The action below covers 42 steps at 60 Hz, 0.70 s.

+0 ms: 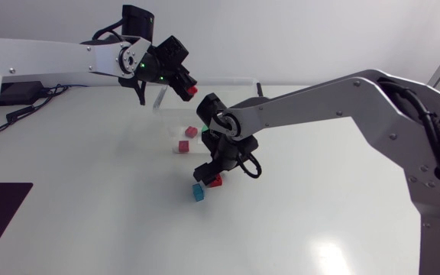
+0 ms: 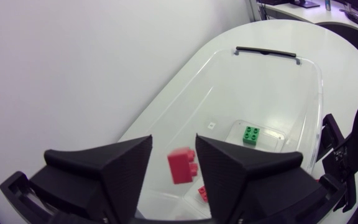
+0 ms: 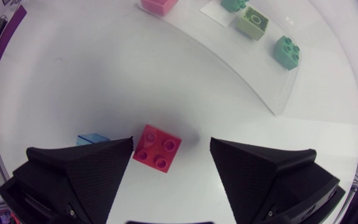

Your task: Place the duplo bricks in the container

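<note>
The left gripper hangs over the clear container with its fingers parted. A red brick sits between them, close against one finger, with a visible gap to the other, so they are not clamped on it from both sides. Below the fingers, on the container's floor, lie a green brick and a second small red brick. The right gripper is low over the white table, just outside the container's wall, and its fingers are spread wide and grip nothing. A pinkish-red brick lies on the table between these fingers, nearer one of them and well short of the other; whether it touches the near finger cannot be told. A blue brick lies just outside that same near finger. Ahead of the right fingers, beyond the container's curved wall, a light green brick and a darker green one rest inside.
</note>
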Motion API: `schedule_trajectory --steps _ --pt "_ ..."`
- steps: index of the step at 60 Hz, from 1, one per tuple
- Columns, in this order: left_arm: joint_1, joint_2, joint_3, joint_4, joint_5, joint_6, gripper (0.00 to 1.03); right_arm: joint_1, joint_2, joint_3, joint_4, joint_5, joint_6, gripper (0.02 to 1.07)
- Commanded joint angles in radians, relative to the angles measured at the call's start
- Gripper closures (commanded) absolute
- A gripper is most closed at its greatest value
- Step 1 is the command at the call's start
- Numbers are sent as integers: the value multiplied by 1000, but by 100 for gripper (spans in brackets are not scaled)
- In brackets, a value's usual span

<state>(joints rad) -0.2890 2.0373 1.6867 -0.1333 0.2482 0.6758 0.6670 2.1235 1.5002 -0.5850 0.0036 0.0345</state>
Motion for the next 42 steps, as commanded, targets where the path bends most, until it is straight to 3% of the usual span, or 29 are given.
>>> schedule_trajectory --steps 1,7,13,24,42 --pt "-2 21 41 -9 -7 -21 10 11 36 34 -35 -10 39 23" --pt "5 -5 21 -14 -7 -19 5 16 50 54 -62 -13 58 28" --pt "14 -49 -16 -14 -7 -18 5 14 67 65 -76 -34 77 48" --pt "22 -161 -131 -9 -7 -15 5 14 95 78 -76 -37 84 74" --pt "36 -450 -406 -61 -7 22 5 5 -14 -21 -44 -36 79 77"
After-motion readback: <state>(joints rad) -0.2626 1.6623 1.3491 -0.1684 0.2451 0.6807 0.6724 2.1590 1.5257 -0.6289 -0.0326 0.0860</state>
